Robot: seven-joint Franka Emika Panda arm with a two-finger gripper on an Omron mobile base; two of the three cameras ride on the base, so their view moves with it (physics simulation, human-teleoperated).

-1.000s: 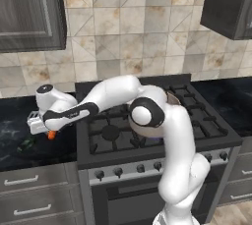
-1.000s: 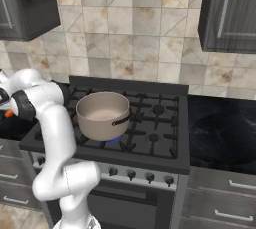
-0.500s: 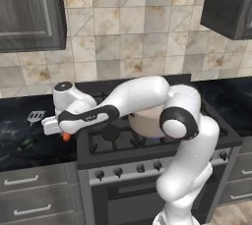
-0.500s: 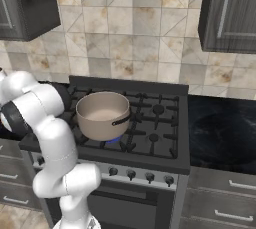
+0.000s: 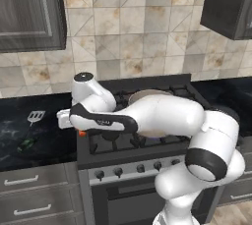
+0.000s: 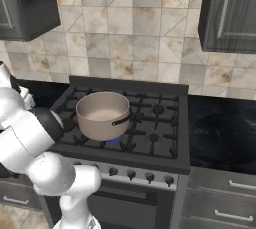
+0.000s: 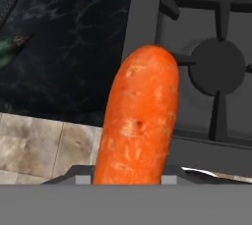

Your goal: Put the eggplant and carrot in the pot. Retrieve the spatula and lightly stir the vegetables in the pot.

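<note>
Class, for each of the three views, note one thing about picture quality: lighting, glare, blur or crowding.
Left base view: even, flat light, the white arm blocks most of the pot. Right base view: sharp, soft sheen on the pot's wall. Hand view: the carrot looms huge and slightly soft, crowding out the stove.

The carrot (image 7: 140,121) is bright orange with small paler flecks. The eggplant (image 5: 26,144) reads as very dark with a green tip. The spatula (image 5: 35,117) has a pale silver-white slotted head. The pot (image 6: 102,114) is tan-beige outside, paler inside, with dark handles. The counter (image 5: 29,135) is black with faint pale marbling. The stove (image 6: 150,133) is dark grey with black grates. The wall tiles (image 6: 130,28) are mottled beige and cream, cut by diagonal lines. The cabinets (image 5: 27,13) are dark grey.
</note>
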